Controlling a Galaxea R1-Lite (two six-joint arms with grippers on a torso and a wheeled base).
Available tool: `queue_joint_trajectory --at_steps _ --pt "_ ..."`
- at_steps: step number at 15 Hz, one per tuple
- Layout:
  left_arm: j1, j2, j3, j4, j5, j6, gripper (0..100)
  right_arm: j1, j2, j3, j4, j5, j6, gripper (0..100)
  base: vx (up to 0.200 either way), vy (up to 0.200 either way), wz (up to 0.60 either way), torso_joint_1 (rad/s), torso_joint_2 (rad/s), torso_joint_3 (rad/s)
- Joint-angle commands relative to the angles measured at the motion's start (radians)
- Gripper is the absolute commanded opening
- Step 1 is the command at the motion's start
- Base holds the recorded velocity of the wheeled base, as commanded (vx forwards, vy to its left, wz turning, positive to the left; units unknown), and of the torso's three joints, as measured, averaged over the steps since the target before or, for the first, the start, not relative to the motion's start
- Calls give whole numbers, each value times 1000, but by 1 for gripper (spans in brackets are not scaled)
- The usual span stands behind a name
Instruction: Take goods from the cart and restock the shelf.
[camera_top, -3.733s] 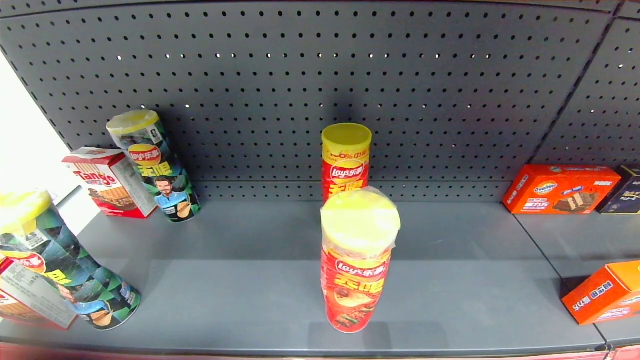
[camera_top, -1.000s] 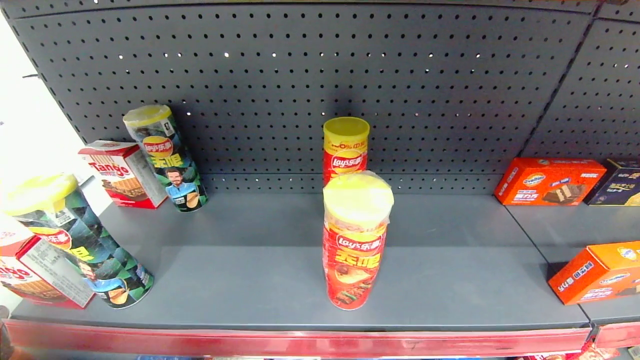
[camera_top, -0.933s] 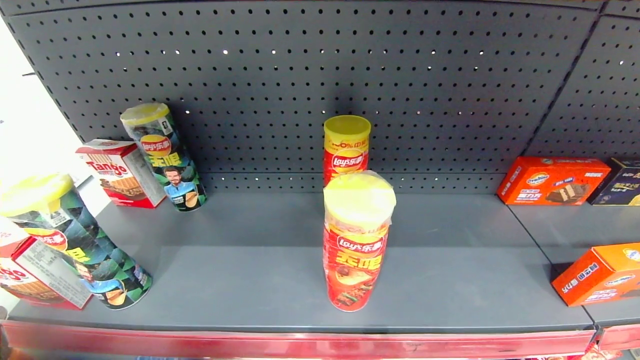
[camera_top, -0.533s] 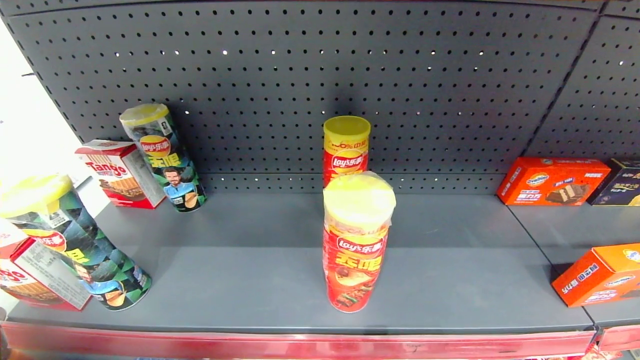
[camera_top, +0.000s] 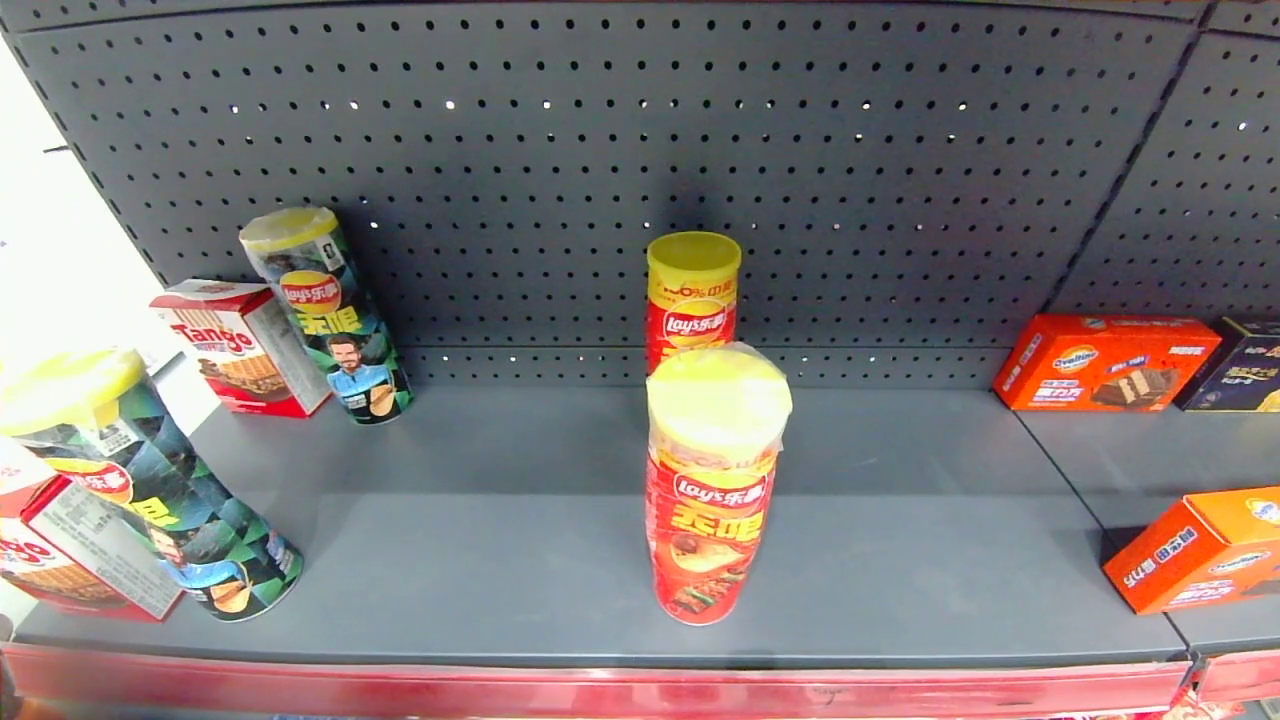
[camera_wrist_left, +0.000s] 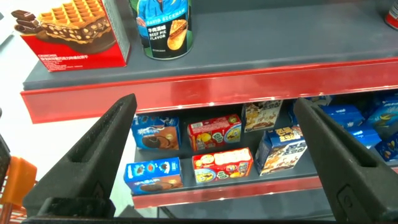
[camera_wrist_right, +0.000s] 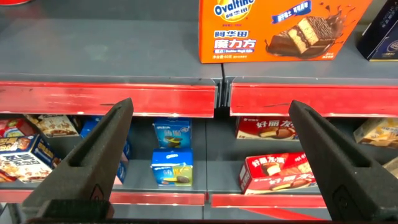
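On the grey shelf (camera_top: 500, 540) two red chip cans stand upright at the middle, one in front (camera_top: 712, 490) and one behind it (camera_top: 692, 295) by the pegboard. My left gripper (camera_wrist_left: 214, 106) is open and holds nothing. It faces the shelf's red front edge (camera_wrist_left: 249, 78), below a green chip can (camera_wrist_left: 163, 28) and a wafer box (camera_wrist_left: 74, 31). My right gripper (camera_wrist_right: 211, 107) is also open and empty, before the red edge (camera_wrist_right: 112, 96) under an orange chocolate box (camera_wrist_right: 280, 28).
At the shelf's left stand two green cans (camera_top: 325, 315) (camera_top: 150, 490) and two wafer boxes (camera_top: 235, 345) (camera_top: 60, 560). Orange boxes (camera_top: 1105, 360) (camera_top: 1195, 550) and a dark box (camera_top: 1240, 375) lie at the right. A lower shelf holds several snack boxes (camera_wrist_left: 214, 130) (camera_wrist_right: 173, 165).
The head camera has drawn back a little since the earliest frame, bringing the red shelf edge into sight. The goods have stayed put, and nothing differs over the last half second.
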Motion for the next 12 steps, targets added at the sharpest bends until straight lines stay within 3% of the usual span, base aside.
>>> queue_joint_trajectory --at_steps 1,12 --pt "0 1 0 0 0 0 100 0 1 0 0 1 -1 100 0 0 0 0 0 0" --pt "0 1 0 0 0 0 100 0 1 0 0 -1 4 100 0 0 0 0 0 0"
